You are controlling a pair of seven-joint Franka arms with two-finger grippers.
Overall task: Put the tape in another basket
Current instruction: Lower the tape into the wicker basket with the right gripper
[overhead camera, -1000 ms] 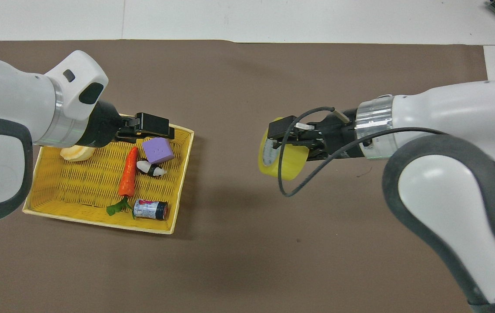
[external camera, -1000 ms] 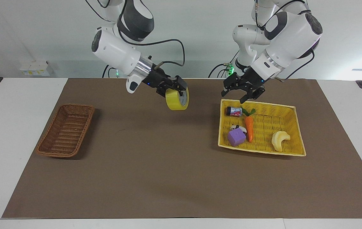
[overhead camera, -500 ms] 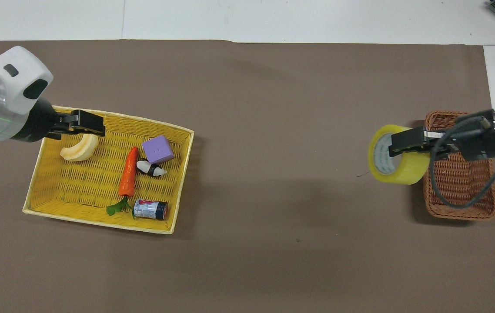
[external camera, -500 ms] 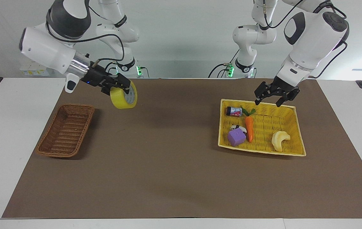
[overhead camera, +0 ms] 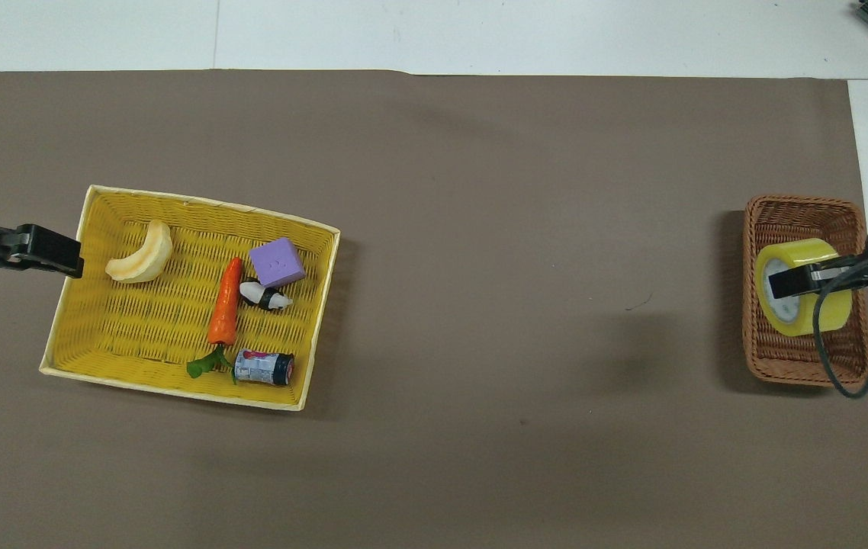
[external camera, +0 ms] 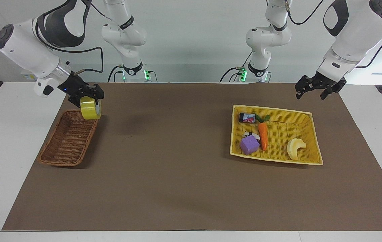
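The tape (external camera: 90, 108), a wide yellow roll with a white core, hangs in the air in my right gripper (external camera: 88, 98), which is shut on its upper rim. From above, the tape (overhead camera: 804, 301) and the right gripper (overhead camera: 792, 282) sit over the middle of the brown wicker basket (overhead camera: 800, 206). In the facing view the roll is above the end of the basket (external camera: 66, 141) nearer the robots and is not resting in it. My left gripper (external camera: 310, 95) is open and holds nothing. It hovers off the yellow tray's edge, toward the left arm's end; from above, the left gripper (overhead camera: 60, 255) is beside that edge.
The yellow woven tray (external camera: 275, 109) holds a carrot (external camera: 262, 135), a purple block (external camera: 249, 145), a pale banana toy (external camera: 295, 148), a small can (external camera: 246, 117) and a small black-and-white item (overhead camera: 262, 295). A brown mat (external camera: 177, 161) covers the table.
The right gripper has carried the tape toward the right arm's end, from mid-table to over the wicker basket. The left gripper has pulled away from over the yellow tray and stayed open.
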